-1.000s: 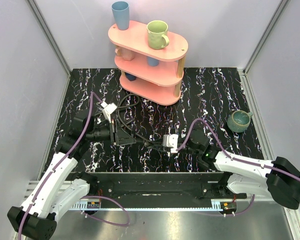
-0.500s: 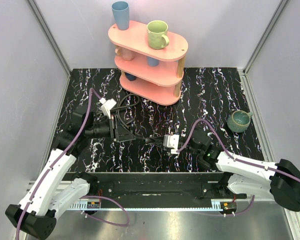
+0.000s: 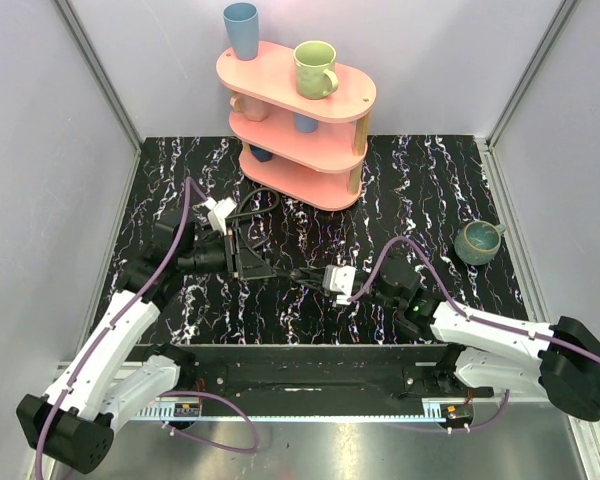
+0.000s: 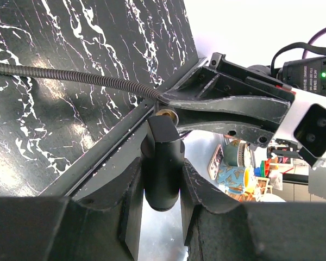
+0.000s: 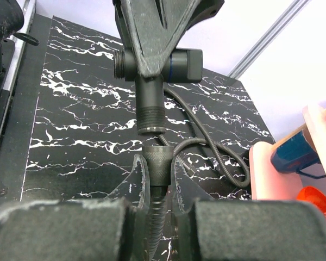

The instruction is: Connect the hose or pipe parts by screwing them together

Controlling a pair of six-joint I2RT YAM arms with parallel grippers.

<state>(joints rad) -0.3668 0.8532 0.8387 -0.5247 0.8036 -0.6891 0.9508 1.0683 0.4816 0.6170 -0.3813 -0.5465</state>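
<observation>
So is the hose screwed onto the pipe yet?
Not yet. The hose nut, pinched in the right hand, sits just under the threaded pipe end held by the left hand, with a small gap between them.

- Mugs (image 3: 304, 123) on the shelf's (image 3: 270, 72) lower tiers: largely hidden by the tier above.
- Hose (image 4: 70, 76) loop before the shelf: too thin to trace from overhead.
- Shelf in the right wrist view: cut by the right edge.
</observation>
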